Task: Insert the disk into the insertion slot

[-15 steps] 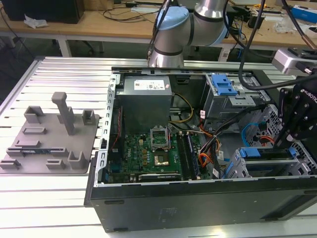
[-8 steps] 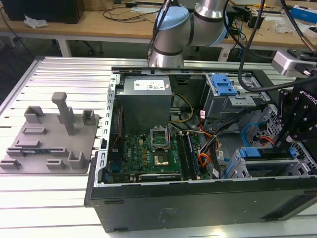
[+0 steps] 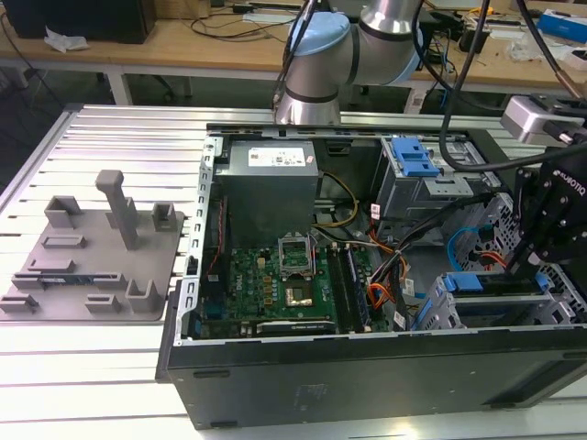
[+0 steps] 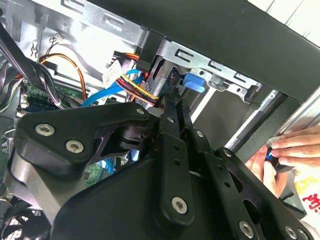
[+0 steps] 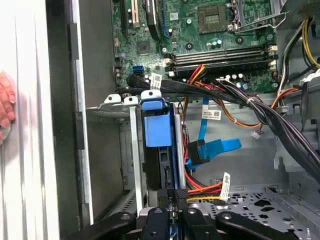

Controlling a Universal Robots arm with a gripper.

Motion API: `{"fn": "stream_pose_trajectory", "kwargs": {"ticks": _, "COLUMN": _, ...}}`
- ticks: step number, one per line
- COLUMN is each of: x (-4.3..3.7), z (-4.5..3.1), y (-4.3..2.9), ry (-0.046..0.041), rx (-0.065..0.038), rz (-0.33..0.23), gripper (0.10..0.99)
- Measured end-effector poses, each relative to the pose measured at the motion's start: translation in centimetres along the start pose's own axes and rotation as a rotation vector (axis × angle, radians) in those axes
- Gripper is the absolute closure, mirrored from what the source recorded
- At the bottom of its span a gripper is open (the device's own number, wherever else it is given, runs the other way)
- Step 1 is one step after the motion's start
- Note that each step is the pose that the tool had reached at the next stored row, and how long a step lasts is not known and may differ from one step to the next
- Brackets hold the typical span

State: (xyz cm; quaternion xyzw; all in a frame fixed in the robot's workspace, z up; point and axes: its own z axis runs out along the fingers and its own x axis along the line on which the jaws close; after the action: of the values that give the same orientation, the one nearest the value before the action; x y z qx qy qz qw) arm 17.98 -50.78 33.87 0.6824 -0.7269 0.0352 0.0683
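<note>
Pincer [image 5: 173, 194], nearly closed, pinches one disk [image 5: 157, 127] standing inside one insertion slot [image 5: 133, 150].

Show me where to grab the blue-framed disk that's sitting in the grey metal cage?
Pinch the disk by its thin exposed edge, across the two flat faces, coming from the open side of the insertion slot. Metal walls cover its flat sides; the gripper grips there.

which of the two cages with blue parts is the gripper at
The low cage holding the blue-framed disk; the gripper is right at it. The taller cage with the blue clip on top stands farther back.
</note>
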Motion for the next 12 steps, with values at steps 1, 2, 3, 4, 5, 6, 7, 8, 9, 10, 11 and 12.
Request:
{"fn": "stream_pose_trajectory", "kwargs": {"ticks": 1, "x": 0.00, "z": 0.01, "y": 0.00, "ry": 0.0001, "rx": 0.000, "rz": 0.000, "gripper": 0.922}}
{"fn": "stream_pose_trajectory", "kwargs": {"ticks": 2, "x": -0.01, "z": 0.03, "y": 0.00, "ry": 0.0005, "rx": 0.000, "rz": 0.000, "gripper": 0.922}}
{"fn": "stream_pose_trajectory", "kwargs": {"ticks": 3, "x": -0.02, "z": 0.06, "y": 0.00, "ry": 0.0006, "rx": 0.000, "rz": 0.000, "gripper": 0.922}}
{"fn": "stream_pose_trajectory", "kwargs": {"ticks": 4, "x": -0.02, "z": 0.13, "y": 0.00, "ry": 0.0003, "rx": 0.000, "rz": 0.000, "gripper": 0.922}}
{"fn": "stream_pose_trajectory", "kwargs": {"ticks": 5, "x": -0.02, "z": 0.23, "y": -0.01, "ry": 0.0003, "rx": 0.000, "rz": 0.000, "gripper": 0.922}}
{"fn": "stream_pose_trajectory", "kwargs": {"ticks": 6, "x": -0.02, "z": 0.28, "y": -0.02, "ry": 0.0005, "rx": 0.000, "rz": 0.000, "gripper": 0.922}}
{"fn": "stream_pose_trajectory", "kwargs": {"ticks": 7, "x": -0.02, "z": 0.29, "y": -0.01, "ry": 0.0002, "rx": 0.000, "rz": 0.000, "gripper": 0.922}}
{"fn": "stream_pose_trajectory", "kwargs": {"ticks": 8, "x": -0.01, "z": 0.23, "y": -0.01, "ry": -0.0002, "rx": -0.001, "rz": 0.000, "gripper": 0.910}}
{"fn": "stream_pose_trajectory", "kwargs": {"ticks": 9, "x": 0.03, "z": -0.06, "y": 0.00, "ry": 0.0003, "rx": -0.001, "rz": 0.000, "gripper": 0.851}}
{"fn": "stream_pose_trajectory", "kwargs": {"ticks": 10, "x": 0.08, "z": -0.37, "y": 0.02, "ry": 0.0004, "rx": -0.001, "rz": 0.000, "gripper": 0.784}}
{"fn": "stream_pose_trajectory", "kwargs": {"ticks": 11, "x": 0.11, "z": -0.69, "y": 0.03, "ry": 0.0005, "rx": -0.001, "rz": 0.000, "gripper": 0.784}}
{"fn": "stream_pose_trajectory", "kwargs": {"ticks": 12, "x": 0.14, "z": -1.06, "y": 0.05, "ry": 0.0005, "rx": -0.001, "rz": 0.000, "gripper": 0.784}}
